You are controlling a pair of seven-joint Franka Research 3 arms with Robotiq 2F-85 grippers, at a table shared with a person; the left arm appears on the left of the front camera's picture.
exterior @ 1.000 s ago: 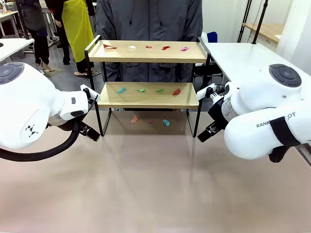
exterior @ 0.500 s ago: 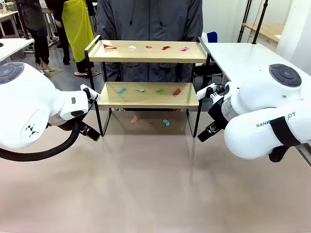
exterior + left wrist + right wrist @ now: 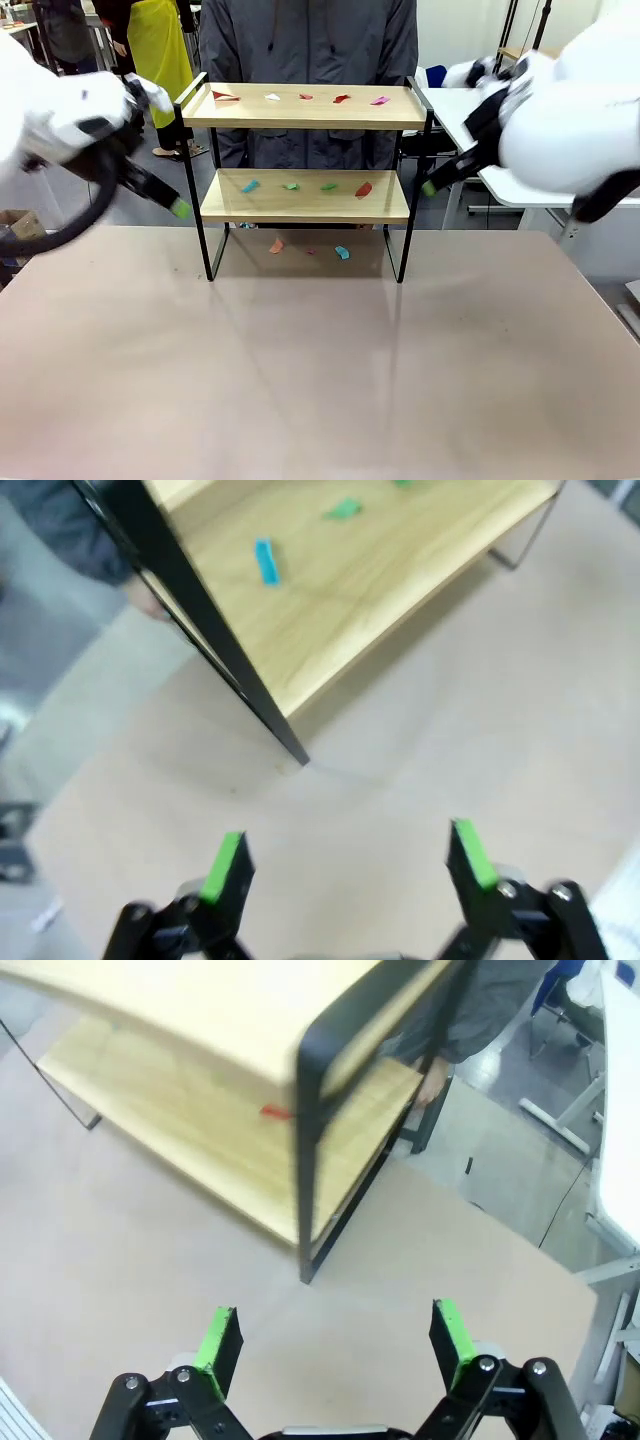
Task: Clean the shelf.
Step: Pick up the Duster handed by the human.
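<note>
The shelf (image 3: 305, 197) stands at the far middle of the table, two light wooden boards in a black frame. Small coloured paper scraps (image 3: 327, 186) lie on both boards, and a few more scraps (image 3: 342, 252) lie on the table beneath. My left gripper (image 3: 176, 206) hangs open just left of the lower board. In the left wrist view the gripper (image 3: 347, 858) is above the table before the shelf's black leg (image 3: 210, 645), with a blue scrap (image 3: 266, 562) on the board. My right gripper (image 3: 430, 186) is open just right of the frame. The right wrist view has the gripper (image 3: 333, 1340) before the corner post (image 3: 315, 1160) and a red scrap (image 3: 275, 1112).
A person in a grey jacket (image 3: 305, 40) stands right behind the shelf. A white table (image 3: 480, 120) adjoins on the right. The brown tabletop (image 3: 320, 370) stretches wide in front of the shelf. Other people stand at the far left.
Both arms have swung up and outward from low beside the shelf. Their grippers now hang at the lower board's ends, still open. Shelf and scraps have not moved.
</note>
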